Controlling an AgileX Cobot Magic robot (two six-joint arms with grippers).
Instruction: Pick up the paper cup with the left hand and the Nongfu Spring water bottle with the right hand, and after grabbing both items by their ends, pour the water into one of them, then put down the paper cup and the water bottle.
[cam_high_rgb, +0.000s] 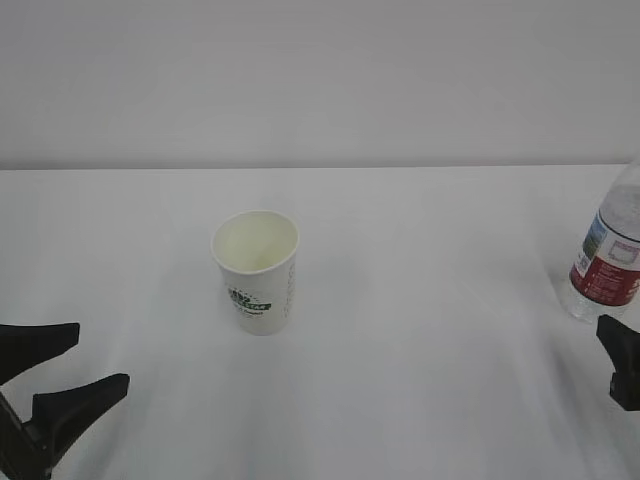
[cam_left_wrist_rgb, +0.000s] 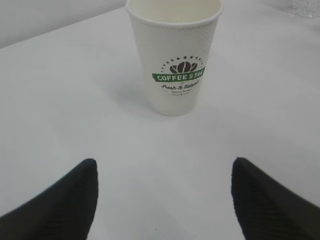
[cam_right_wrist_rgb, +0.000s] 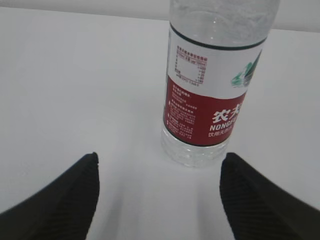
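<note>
The white paper cup (cam_high_rgb: 257, 270) with a green logo stands upright near the table's middle; it fills the upper centre of the left wrist view (cam_left_wrist_rgb: 175, 55). My left gripper (cam_high_rgb: 95, 360) (cam_left_wrist_rgb: 162, 167) is open at the lower left, well short of the cup, nothing between its fingers. The Nongfu Spring water bottle (cam_high_rgb: 610, 255) (cam_right_wrist_rgb: 212, 85) stands upright at the right edge, its top cut off. My right gripper (cam_right_wrist_rgb: 159, 162) is open just in front of the bottle's base, apart from it; only one black part of it (cam_high_rgb: 622, 362) shows in the exterior view. No water stream shows.
The white table (cam_high_rgb: 420, 360) runs back to a pale wall (cam_high_rgb: 320, 80). Bare surface lies between cup and bottle.
</note>
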